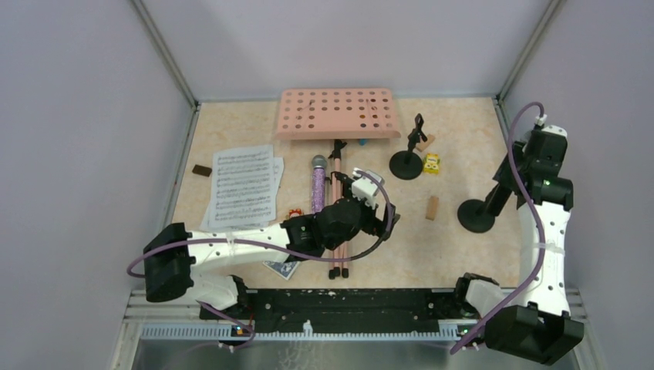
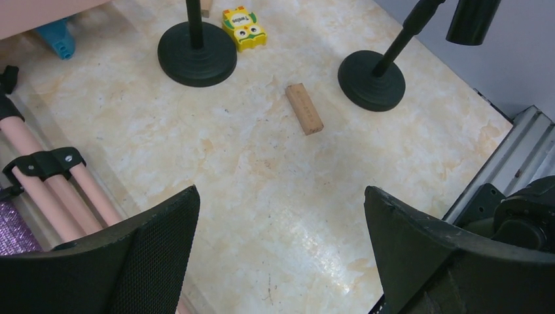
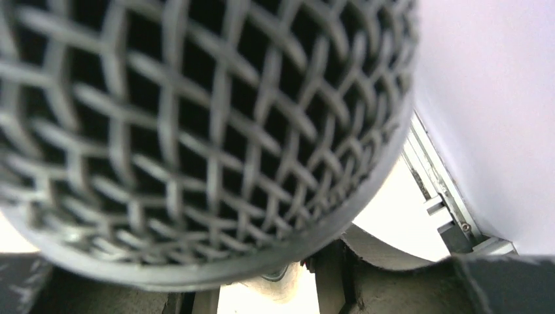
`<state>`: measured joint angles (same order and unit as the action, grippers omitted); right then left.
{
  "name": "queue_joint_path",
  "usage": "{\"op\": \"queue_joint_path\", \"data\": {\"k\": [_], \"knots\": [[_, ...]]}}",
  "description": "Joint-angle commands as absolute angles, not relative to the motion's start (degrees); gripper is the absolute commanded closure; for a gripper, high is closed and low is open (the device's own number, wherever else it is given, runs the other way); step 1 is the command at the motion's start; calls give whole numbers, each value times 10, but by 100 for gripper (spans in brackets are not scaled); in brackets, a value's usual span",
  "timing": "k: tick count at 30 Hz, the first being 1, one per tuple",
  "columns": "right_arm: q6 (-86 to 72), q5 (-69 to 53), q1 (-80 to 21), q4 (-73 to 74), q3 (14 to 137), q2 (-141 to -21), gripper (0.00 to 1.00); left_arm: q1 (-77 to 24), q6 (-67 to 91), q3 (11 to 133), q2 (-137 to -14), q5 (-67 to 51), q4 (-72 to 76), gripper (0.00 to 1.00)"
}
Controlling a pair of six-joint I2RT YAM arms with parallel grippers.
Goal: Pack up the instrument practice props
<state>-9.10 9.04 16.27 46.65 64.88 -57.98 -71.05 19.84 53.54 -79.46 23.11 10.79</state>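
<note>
Grey mesh of the black microphone (image 3: 196, 131) is seen filling the view at the right jaws; whether it is gripped cannot be told. The left jaws are spread, released, above bare table (image 2: 262, 170). From them, a wooden block (image 2: 304, 108) is seen at 12 o'clock, one mic holder (image 2: 196, 55) at 11, a second mic holder (image 2: 371, 82) at 1, and pink tripod legs (image 2: 52, 190) and the purple-glitter microphone (image 2: 13, 229) at 9.

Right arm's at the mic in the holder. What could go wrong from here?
1. The mic fills the right wrist view, so the right end effector's grip can't be checked; it may slip.
2. The mic looks seated in its holder; lifting could tip or drag the holder.
3. The left end effector hangs open beside the rack legs and could knock them.
</note>
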Motion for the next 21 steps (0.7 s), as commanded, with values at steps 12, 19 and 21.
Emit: {"op": "queue_joint_path", "data": {"k": [12,19,21], "knots": [[-88,-118,114,467,858,-533,100,-713,211,452,-547,312,7,1],[-56,-238,41,469,840,-515,100,-713,176,406,-418,307,-31,1],[-55,-280,22,447,815,-507,100,-713,166,393,-392,302,-34,1]]}}
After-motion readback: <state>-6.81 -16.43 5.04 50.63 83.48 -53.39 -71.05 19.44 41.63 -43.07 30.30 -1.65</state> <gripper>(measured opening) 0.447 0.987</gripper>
